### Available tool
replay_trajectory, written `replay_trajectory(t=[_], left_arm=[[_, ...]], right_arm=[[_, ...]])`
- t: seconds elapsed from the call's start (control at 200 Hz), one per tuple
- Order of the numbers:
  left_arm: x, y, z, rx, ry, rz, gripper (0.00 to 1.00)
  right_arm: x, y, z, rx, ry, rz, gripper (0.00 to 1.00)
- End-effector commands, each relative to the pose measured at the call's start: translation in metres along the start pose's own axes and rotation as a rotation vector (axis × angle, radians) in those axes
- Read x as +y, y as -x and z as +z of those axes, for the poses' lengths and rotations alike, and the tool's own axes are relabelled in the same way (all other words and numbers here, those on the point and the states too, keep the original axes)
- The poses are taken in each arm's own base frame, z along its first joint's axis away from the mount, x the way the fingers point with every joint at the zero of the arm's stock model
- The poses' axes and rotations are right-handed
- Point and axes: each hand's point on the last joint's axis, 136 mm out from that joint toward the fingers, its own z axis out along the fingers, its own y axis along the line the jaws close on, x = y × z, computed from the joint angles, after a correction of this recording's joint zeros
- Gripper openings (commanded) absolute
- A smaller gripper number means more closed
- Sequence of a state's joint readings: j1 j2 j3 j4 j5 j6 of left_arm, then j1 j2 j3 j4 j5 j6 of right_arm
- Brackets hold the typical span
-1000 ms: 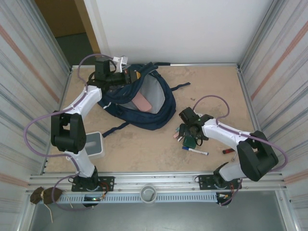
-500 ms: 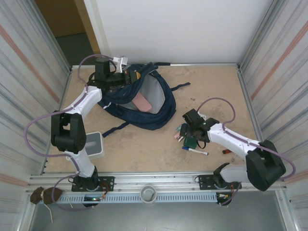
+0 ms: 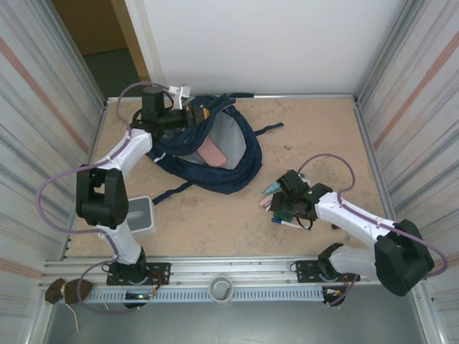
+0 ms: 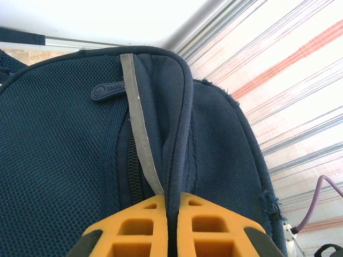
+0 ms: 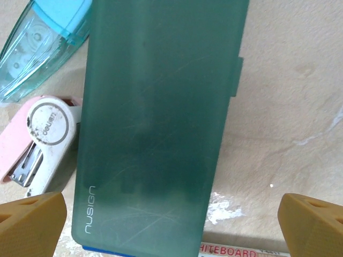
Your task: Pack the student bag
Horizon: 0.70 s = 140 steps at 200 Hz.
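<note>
Sandy-coloured worktop [image 3: 215,222] is enclosed by ribbed metal panels to left and right and by a white wall along its far edge.

The student bag [image 3: 237,168], a navy backpack, is found lying near the far left corner of the worktop. Its main compartment is open, a grey lining is exposed, and a pink object [image 3: 212,153] is seen inside. Dark straps trail from it toward the near edge and toward the far right.

The left gripper [image 3: 188,115] is positioned at the bag's far left rim. In the wrist view its orange fingers [image 4: 172,214] are pressed together on a piped fold of the navy fabric [image 4: 64,160], beside a grey reflective stripe [image 4: 140,139] and a zip pull [image 4: 107,90].

The right gripper [image 3: 287,206] is held over a cluster of stationery right of centre, toward the near edge. Its fingers [image 5: 172,225] are spread wide, and nothing is gripped. Between them a translucent green case [image 5: 161,118] is seen lying flat. A pink stapler [image 5: 45,139] and a blue correction-tape dispenser [image 5: 43,43] lie just beside the case. A whiteboard marker [image 3: 292,226] lies at the case's near end.

A white box [image 3: 142,215] is noted near the left arm's base.
</note>
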<state>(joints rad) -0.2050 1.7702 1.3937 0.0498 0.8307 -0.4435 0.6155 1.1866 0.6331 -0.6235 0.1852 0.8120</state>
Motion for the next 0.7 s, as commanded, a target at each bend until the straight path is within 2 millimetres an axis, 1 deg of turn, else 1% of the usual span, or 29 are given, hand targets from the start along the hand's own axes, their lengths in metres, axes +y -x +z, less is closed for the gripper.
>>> replay_trajectory(t=[0.0,0.22,0.361,0.481,0.591,0.666,0.696], left_arm=[[-0.024,0.011,-0.005,-0.032,-0.066,0.069,0.0],[-0.023,0.009,-0.005,-0.029,-0.062,0.068,0.0],[-0.024,0.01,-0.006,-0.031,-0.063,0.069,0.0],[-0.024,0.009,-0.006,-0.03,-0.062,0.076,0.0],[-0.023,0.009,-0.005,-0.03,-0.06,0.073,0.0],[-0.022,0.009,-0.005,-0.028,-0.06,0.07,0.0],[-0.021,0.008,-0.004,-0.027,-0.058,0.069,0.0]], right_arm=[[0.003,-0.007,0.007,0.021,0.009,0.019,0.99],[0.007,-0.008,0.017,0.036,0.007,0.013,0.99],[-0.005,-0.008,0.025,0.048,-0.036,0.029,1.0],[-0.013,-0.002,0.029,0.043,-0.043,0.049,0.92],[-0.013,0.006,0.038,0.044,-0.015,0.063,0.83],[-0.016,0.011,0.043,0.046,-0.023,0.064,0.76],[-0.018,0.014,0.043,0.041,-0.028,0.062,0.75]])
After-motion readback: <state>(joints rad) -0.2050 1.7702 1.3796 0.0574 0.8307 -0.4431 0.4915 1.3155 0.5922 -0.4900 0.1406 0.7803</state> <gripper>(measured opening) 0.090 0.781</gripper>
